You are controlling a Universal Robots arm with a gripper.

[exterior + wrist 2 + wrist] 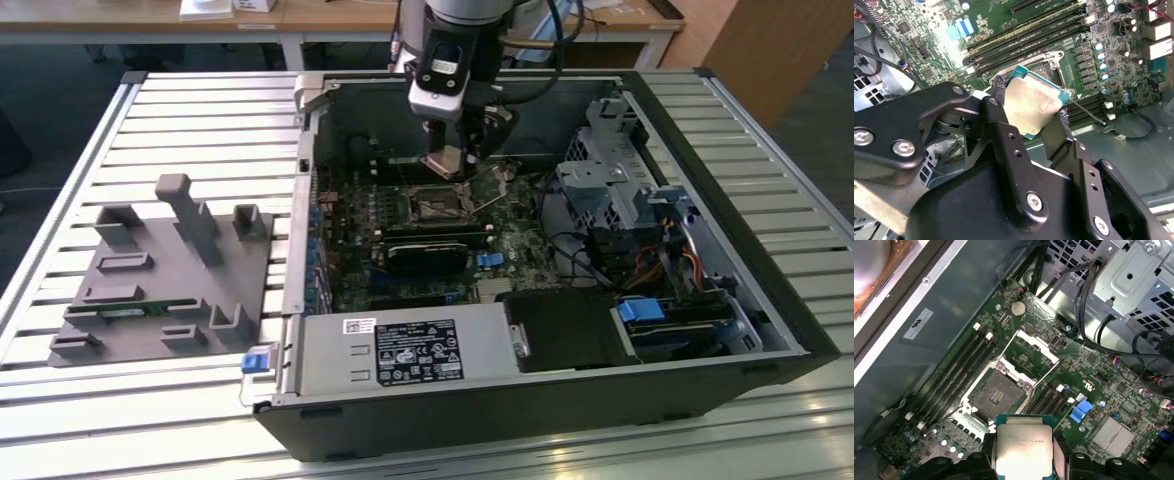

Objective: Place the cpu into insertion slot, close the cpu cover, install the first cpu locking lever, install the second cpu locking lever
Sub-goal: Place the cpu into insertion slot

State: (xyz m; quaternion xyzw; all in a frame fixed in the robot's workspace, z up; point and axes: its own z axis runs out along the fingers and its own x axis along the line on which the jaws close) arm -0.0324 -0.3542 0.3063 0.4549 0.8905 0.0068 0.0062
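Cpu [1030, 104] is pinched by two opposite edges b/w the black fingers [999, 90] of the gripper [449, 166], metal top facing the wrist cams. It hangs in the air inside the computer case [787, 330], above the motherboard [1104, 390] and apart from it, not yet seated.

Insertion slot [996, 392] lies open below: dark centre exposed, cpu cover [1040, 344] swung back just beside it, so nothing blocks the drop. In the exterior view the chip sits a bit toward the case's back wall from the slot [434, 203], so approx pos. looks close but not centred.

To do this step well, IMO:
- square the chip's edges w/ the slot frame before descending
- keep it level; a tilted corner could bend contacts
- go straight down, no sliding across the centre
- hold the pinch until the chip rests flat inside the frame
- watch clearance to the memory slots [961, 365] beside the slot
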